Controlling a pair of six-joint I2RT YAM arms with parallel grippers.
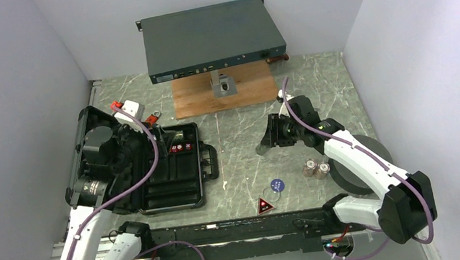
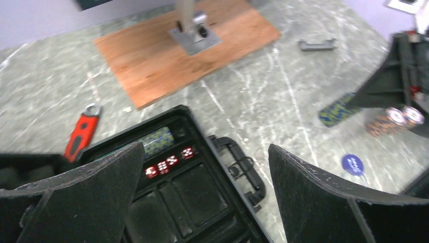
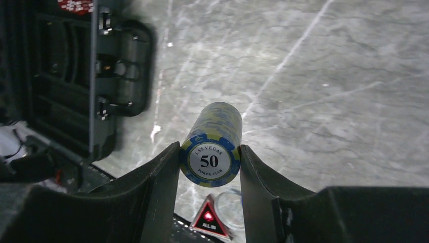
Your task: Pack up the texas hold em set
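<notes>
Trouble spot on the left first: the left claw hangs over the open black case. A low swing could clip the lid, or jostle the red dice and the slotted chip stack beside them. Further right, the blue-and-yellow chip stack is pinched side-on. If the grip is loose, those chips spill across the bench.

Now the claws. The left is spread wide, holding nothing and touching nothing. The right claw is closed narrow on that stack, a finger against each side, apparently clear of the bench, right of the case. The loose stacks, blue disc and red triangle lie unpacked nearby.
</notes>
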